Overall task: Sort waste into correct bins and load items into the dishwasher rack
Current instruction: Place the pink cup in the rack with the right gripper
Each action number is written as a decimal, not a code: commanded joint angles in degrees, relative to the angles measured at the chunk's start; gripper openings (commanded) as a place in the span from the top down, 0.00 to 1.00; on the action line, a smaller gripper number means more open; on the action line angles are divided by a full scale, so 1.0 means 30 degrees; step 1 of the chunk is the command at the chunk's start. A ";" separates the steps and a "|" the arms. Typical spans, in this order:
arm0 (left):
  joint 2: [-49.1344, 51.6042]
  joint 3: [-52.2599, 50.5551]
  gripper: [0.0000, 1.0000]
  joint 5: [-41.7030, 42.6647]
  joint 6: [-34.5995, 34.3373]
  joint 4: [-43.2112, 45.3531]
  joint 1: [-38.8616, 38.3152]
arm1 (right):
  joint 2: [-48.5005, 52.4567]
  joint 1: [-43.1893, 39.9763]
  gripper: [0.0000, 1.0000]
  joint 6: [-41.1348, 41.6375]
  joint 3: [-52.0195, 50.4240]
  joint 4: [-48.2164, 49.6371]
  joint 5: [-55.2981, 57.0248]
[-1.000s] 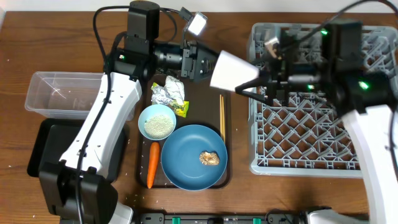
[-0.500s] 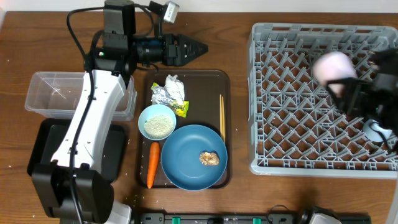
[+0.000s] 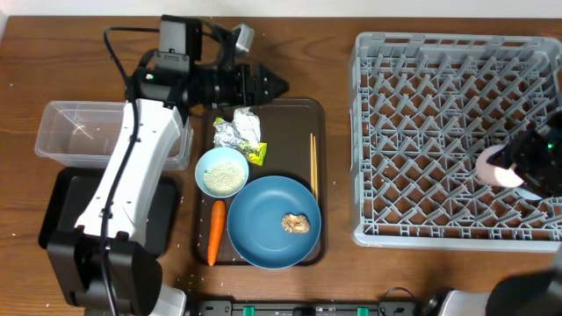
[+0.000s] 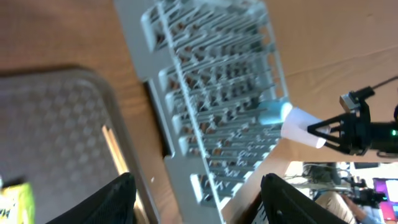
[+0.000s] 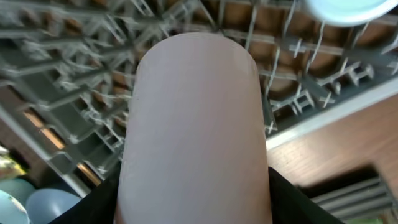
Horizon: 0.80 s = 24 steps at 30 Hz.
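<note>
Racking stage, I reckon: the right claw [image 3: 507, 165] is clamped around a pale pink plastic cup [image 3: 489, 165] at the 4 o'clock side of the big square grey plastic dishwasher rack [image 3: 421, 105]. It's right by a light blue cup [image 4: 273, 114] already sitting in there. Can't tell if the pink one touches the pegs yet. Next move looks like settling it down beside its mate without knocking it, then letting go. Left claw [image 3: 279, 86] hangs at 12 o'clock of the brown serving tray [image 3: 294, 118], jaws parted, nothing in them.

Head count:
- two cups, one rack, one brown tray
- on that tray: one large round blue plate [image 3: 263, 219] carrying one small brown food lump [image 3: 297, 223], one small pale bowl [image 3: 200, 167] of white rice [image 3: 224, 178], one orange carrot [image 3: 214, 233], one pair of thin wooden chopsticks [image 3: 313, 162], one crumpled silver foil [image 3: 228, 133], one white wrapper [image 3: 246, 118], one yellow-green packet [image 3: 255, 154]
- at 9 o'clock on the table [image 3: 334, 53]: one clear rectangular plastic tub [image 3: 61, 132] and one shallow black rectangular tray [image 3: 66, 211], no waste in the tub that I can see
</note>
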 commanded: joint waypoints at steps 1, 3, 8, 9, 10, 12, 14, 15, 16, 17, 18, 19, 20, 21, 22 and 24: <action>-0.0058 0.0131 0.34 -0.1836 0.0998 -0.0583 -0.0495 | 0.1311 -0.0080 0.55 0.0284 0.0109 -0.0299 0.0860; -0.0058 0.0131 0.34 -0.2339 0.1217 -0.0874 -0.0692 | 0.1945 -0.0087 0.54 0.0321 0.0109 -0.0291 0.1596; -0.0058 0.0138 0.35 -0.2681 0.1421 -0.1071 -0.0823 | 0.2718 -0.0029 0.51 0.0313 0.0102 -0.0452 0.1814; -0.0058 0.0138 0.35 -0.2681 0.1421 -0.1064 -0.0823 | 0.2747 -0.0029 0.50 0.0321 0.0066 -0.0444 0.2004; -0.0058 0.0131 0.34 -0.2681 0.1421 -0.1064 -0.0816 | 0.2747 -0.0036 0.49 0.0321 0.0029 -0.0452 0.2157; -0.0058 0.0138 0.35 -0.2703 0.1479 -0.1064 -0.0816 | 0.2747 -0.0036 0.44 0.0321 -0.0029 -0.0466 0.2463; -0.0058 0.0138 0.34 -0.2754 0.1486 -0.1056 -0.0816 | 0.2747 -0.0036 0.32 0.0321 -0.0036 -0.0415 0.2470; -0.0058 0.0131 0.34 -0.2754 0.1486 -0.1056 -0.0816 | 0.2747 -0.0036 0.29 0.0313 -0.0036 -0.0350 0.2463; -0.0058 0.0138 0.34 -0.2754 0.1486 -0.1064 -0.0816 | 0.2747 -0.0036 0.26 0.0313 -0.0036 -0.0291 0.2455; -0.0058 0.0131 0.34 -0.2754 0.1486 -0.1064 -0.0816 | 0.2747 -0.0036 0.24 0.0313 -0.0036 -0.0270 0.2251; -0.0058 0.0138 0.34 -0.2754 0.1486 -0.1064 -0.0816 | 0.2747 -0.0036 0.24 0.0313 -0.0036 -0.0277 0.1996; -0.0058 0.0138 0.34 -0.2754 0.1486 -0.1064 -0.0816 | 0.2747 -0.0036 0.24 0.0313 -0.0036 -0.0270 0.1690; -0.0058 0.0131 0.34 -0.2754 0.1486 -0.1078 -0.0823 | 0.2747 -0.0036 0.24 0.0299 -0.0036 -0.0219 0.1362; -0.0058 0.0131 0.34 -0.2761 0.1486 -0.1115 -0.0816 | 0.2739 -0.0036 0.24 0.0299 -0.0029 -0.0197 0.1137; -0.0058 0.0138 0.34 -0.2834 0.1494 -0.1151 -0.0816 | 0.2674 -0.0029 0.25 0.0284 -0.0029 -0.0117 0.0809; -0.0095 0.0138 0.34 -0.3555 0.1508 -0.1428 -0.0823 | 0.2492 -0.0029 0.27 -0.0474 0.0066 0.0233 -0.0474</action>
